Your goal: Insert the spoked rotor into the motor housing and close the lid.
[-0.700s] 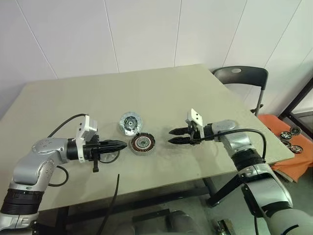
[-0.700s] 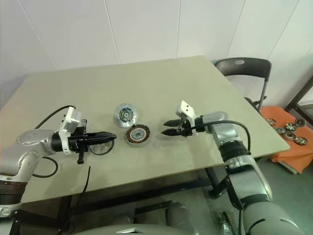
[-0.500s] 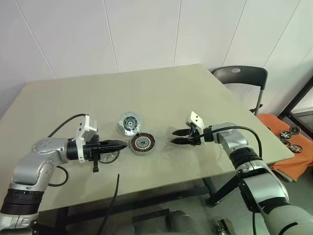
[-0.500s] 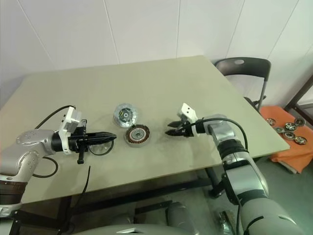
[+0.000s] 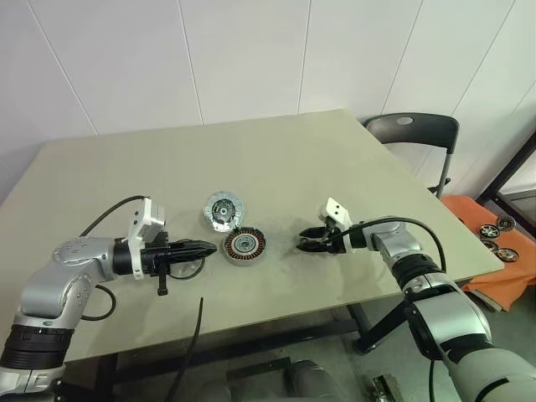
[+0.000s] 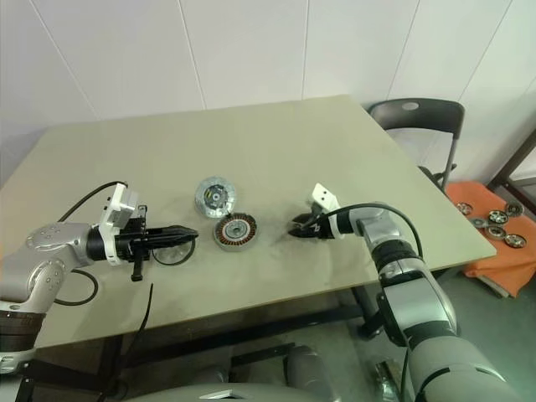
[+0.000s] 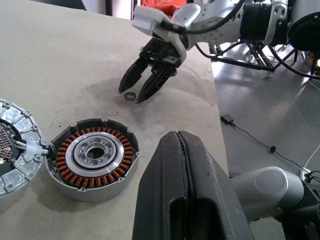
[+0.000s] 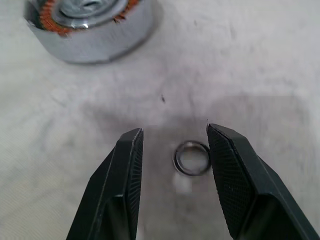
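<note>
While the wide beige tabletop (image 5: 276,159) takes up most of the head views, a dark chair (image 5: 414,134) is seen past its far right corner, and an orange surface (image 5: 502,243) carrying a few small wheel-like parts is seen further to the right.

Near the front middle of the tabletop the motor housing (image 5: 244,245) is found lying flat, its ring of copper-brown windings facing up around a silver centre. Just behind it and slightly to the robot's left lies a round silvery disc with a segmented rim (image 5: 223,208) (whether it is the lid or the rotor cannot be told); in the left wrist view the two are seen to touch or nearly touch at their edges (image 7: 42,150).

The left tool (image 5: 208,247) is held level just to the left of the housing, pointing at it, with its two black fingers pressed together and nothing between them. A thin dark curve is partly seen beneath it.

The right tool (image 5: 306,244) is lowered to the tabletop to the right of the housing, well apart from it. Its fingers (image 8: 127,185) are about half spread, and a small metal ring (image 8: 191,158) is seen lying flat between the tips, closer to one finger, not gripped.
</note>
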Robot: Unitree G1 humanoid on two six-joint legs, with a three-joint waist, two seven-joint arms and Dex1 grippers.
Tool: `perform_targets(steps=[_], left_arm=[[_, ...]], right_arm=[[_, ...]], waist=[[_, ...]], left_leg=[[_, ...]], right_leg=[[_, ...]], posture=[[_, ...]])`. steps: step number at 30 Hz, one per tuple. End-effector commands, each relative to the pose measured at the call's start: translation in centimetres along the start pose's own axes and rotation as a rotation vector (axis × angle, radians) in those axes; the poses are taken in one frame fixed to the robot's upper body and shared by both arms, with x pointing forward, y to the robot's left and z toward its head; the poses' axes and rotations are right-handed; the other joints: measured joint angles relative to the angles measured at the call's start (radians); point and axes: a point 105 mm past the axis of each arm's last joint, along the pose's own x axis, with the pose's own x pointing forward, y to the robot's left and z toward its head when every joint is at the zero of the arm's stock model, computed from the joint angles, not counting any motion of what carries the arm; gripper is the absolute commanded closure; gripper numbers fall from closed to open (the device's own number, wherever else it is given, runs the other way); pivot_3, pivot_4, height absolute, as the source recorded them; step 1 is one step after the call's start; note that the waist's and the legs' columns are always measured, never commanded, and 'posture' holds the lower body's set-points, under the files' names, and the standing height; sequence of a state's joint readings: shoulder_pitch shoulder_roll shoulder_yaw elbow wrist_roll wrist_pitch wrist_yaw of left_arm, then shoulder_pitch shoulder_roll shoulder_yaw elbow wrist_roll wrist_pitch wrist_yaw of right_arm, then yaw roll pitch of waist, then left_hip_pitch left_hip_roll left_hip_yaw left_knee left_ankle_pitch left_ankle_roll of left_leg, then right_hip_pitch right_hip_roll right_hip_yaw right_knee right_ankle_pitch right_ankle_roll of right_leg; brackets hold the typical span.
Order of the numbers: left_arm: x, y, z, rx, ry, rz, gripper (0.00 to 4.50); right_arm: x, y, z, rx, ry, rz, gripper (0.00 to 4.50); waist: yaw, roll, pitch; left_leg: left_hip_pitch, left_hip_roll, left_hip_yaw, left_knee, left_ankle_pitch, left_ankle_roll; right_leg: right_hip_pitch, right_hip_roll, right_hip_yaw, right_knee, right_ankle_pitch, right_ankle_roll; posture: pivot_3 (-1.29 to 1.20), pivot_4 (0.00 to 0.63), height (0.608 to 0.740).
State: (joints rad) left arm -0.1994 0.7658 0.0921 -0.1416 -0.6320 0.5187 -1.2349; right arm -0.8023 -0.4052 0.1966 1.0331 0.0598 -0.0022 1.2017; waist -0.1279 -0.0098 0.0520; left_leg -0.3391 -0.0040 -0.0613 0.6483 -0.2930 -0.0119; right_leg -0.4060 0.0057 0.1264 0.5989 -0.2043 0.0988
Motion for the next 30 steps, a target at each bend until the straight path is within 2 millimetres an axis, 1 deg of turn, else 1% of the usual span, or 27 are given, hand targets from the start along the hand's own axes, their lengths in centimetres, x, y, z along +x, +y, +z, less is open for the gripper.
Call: perform_targets(steps=[1,6,21,30], left_arm=[[-0.2,-0.2,1.0,0.048,-0.012,-0.002,4.50],[-0.1,-0.1,1.1,0.048,-0.011,-0.005,4.50],[0.2,-0.1,0.9,0.042,-0.012,-0.014,4.50],[0.2,-0.1,0.9,0.042,-0.014,-0.012,4.50]], right_arm=[[-0.3,-0.9,1.8,-0.047,-0.046,-0.042,2.39],[-0.6,-1.4,1.0,-0.030,-0.034,-0.087,2.39],[-0.6,-1.2,-0.7,-0.019,0.005,-0.102,2.39],[-0.3,-0.9,-0.9,-0.047,0.022,-0.090,2.39]], waist=[[0.000,0.000,0.000],[0.000,0.000,0.000],[0.000,0.000,0.000],[0.000,0.000,0.000]], left_leg=[[0.000,0.000,0.000,0.000,0.000,0.000],[0.000,0.000,0.000,0.000,0.000,0.000],[0.001,0.000,0.000,0.001,0.000,0.000],[0.001,0.000,0.000,0.001,0.000,0.000]], right_leg=[[0.000,0.000,0.000,0.000,0.000,0.000],[0.000,0.000,0.000,0.000,0.000,0.000],[0.001,0.000,0.000,0.000,0.000,0.000],[0.002,0.000,0.000,0.000,0.000,0.000]], posture=[[0.00,0.000,0.740],[0.00,0.000,0.740],[0.00,0.000,0.740],[0.00,0.000,0.740]])
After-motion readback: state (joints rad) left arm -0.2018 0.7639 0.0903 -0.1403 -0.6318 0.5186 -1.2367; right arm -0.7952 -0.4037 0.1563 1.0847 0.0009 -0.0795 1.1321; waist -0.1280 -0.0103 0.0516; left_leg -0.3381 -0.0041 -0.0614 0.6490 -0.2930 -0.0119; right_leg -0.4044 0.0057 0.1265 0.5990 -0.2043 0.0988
